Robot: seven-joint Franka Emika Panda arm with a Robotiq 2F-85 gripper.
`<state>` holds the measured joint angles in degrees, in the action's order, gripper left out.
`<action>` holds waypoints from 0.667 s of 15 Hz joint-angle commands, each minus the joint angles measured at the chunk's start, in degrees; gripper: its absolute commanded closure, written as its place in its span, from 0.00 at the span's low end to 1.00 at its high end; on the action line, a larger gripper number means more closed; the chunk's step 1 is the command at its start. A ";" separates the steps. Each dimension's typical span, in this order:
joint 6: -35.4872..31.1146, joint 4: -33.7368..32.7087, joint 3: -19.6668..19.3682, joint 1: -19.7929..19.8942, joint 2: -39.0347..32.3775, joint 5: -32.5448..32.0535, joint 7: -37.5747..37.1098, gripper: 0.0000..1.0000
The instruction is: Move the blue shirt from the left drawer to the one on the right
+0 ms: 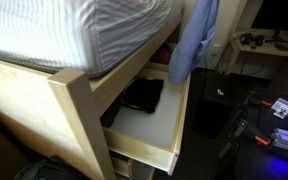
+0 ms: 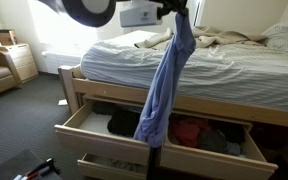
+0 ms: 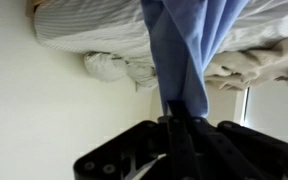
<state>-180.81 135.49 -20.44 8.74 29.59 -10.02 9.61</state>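
shirt (image 2: 170, 85) hangs straight below the tool (image 2: 180, 13), which clamps its top edge.

Daylight washes a wood-framed bed (image 2: 114, 62) below the fingers (image 2: 177, 11); a low dresser (image 2: 22, 62) stands well off beside them.

In an exterior view, the blue shirt (image 1: 191, 40) hangs at upper centre. Below it, an open wooden drawer (image 1: 149, 135) holds a dark item (image 1: 142, 95). Striped bedding (image 1: 74, 30) fills the upper left.
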 commanded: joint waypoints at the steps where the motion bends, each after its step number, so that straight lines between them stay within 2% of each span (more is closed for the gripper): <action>1: 2.38 -7.72 -2.28 3.64 1.54 3.19 0.26 1.00; 4: 8.84 -17.56 -14.83 -8.86 2.46 3.84 7.50 1.00; 6: 15.60 -23.28 -20.64 -16.98 3.46 8.86 15.68 1.00; 7: 21.00 -26.20 -23.55 -21.52 4.33 11.98 21.04 1.00; 8: 25.07 -29.38 -27.23 -25.88 4.27 13.32 24.15 1.00; 10: 31.70 -33.69 -32.19 -32.82 2.05 16.46 27.07 1.00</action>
<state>-157.46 108.76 -46.25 -14.64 33.88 1.91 31.01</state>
